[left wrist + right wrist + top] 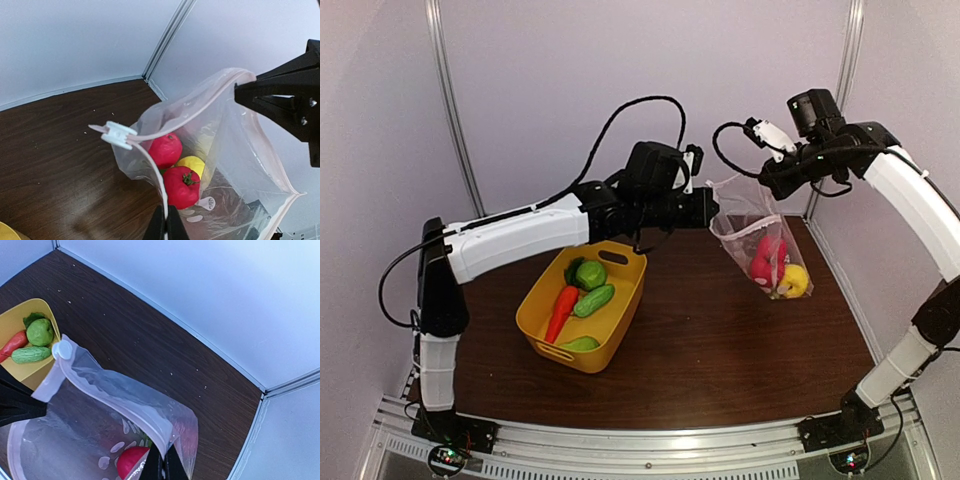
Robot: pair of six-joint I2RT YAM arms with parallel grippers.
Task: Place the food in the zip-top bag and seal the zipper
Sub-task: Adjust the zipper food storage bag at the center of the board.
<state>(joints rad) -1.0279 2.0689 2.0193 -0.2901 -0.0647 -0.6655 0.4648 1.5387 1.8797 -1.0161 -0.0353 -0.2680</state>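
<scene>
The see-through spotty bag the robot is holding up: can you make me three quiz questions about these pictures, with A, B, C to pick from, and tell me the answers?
1. Where is the orange toy carrot? A in the clear dotted plastic zip-top bag; B in the yellow plastic tub; C nowhere to be seen.
2. How many red toy fruits are in the bag? A none; B two; C five.
3. How is the bag's mouth? A open; B zipped shut; C tied in a knot.

Answers:
1 B, the carrot lies inside the tub.
2 B, the left wrist view shows two red ones in the bag.
3 A, the pale zipper strips stand wide apart.
</scene>
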